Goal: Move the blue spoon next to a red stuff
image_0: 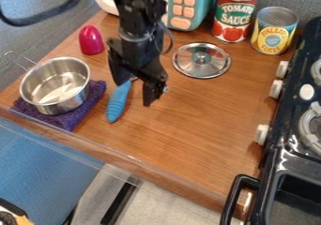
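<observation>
At the near edge, we have a blue surface (44, 168) low on the left, a pale floor (153, 203) beside it, and on the right a black handle (233, 198) fixed to the toy stove (285, 151). White knobs line the stove's counter side.

On the wooden counter (188, 135) we find the blue spoon (117, 104) — ribbed end toward us, the other end running up to the gripper (133, 94). It lies well apart from the red thing, nearer to us and farther right.

Left of the spoon, we note a metal pot (56, 99) on a purple cloth (78, 118), its wire handle pointing up and left.

The gripper hangs down over the far end of the spoon from the top edge of our view. Its fingers are spread and released, one on each side of the spoon's upper part; we see no clamp on it.

Farther back, the red thing (91, 40) stands upright beyond the pot, on the left side of the counter. A round metal lid (202, 67) lies right of the arm. Behind it we log two cans side by side — a red one (228, 26) and a yellow one (271, 42). At the back, a teal toy microwave (203, 6) with orange buttons stands behind the arm.
</observation>
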{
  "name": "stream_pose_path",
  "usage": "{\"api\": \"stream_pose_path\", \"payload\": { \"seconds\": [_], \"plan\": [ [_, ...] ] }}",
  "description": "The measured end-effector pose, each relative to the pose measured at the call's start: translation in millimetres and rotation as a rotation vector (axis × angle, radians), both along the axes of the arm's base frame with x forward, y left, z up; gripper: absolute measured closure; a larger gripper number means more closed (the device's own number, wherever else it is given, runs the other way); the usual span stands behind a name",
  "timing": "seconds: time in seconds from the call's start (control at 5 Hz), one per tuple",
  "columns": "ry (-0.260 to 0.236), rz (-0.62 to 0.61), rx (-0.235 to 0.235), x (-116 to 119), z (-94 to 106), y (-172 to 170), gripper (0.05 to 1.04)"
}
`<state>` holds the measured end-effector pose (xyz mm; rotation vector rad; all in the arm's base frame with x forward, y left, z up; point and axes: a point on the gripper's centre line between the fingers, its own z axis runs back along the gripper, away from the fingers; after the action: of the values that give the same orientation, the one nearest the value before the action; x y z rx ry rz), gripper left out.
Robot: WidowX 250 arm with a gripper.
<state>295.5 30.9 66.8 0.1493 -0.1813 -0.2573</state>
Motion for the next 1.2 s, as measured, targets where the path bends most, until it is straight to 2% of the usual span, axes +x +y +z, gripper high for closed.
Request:
{"api": "stream_pose_path", "payload": {
  "seconds": [0.2, 0.4, 0.8, 1.0, 1.2],
  "plan": [
    [-0.029, 0.022, -0.005, -1, 12.9, 7, 0.083],
    [-0.025, 0.054, -0.009, -4, 13.4, 16, 0.083],
    [0.039, 0.069, -0.020, -8, -10.5, 15, 0.083],
    [0.079, 0.075, -0.011, -12, -26.1, 17, 0.084],
    [0.104, 0.067, 0.017, -10, -36.8, 23, 0.084]
  ]
}}
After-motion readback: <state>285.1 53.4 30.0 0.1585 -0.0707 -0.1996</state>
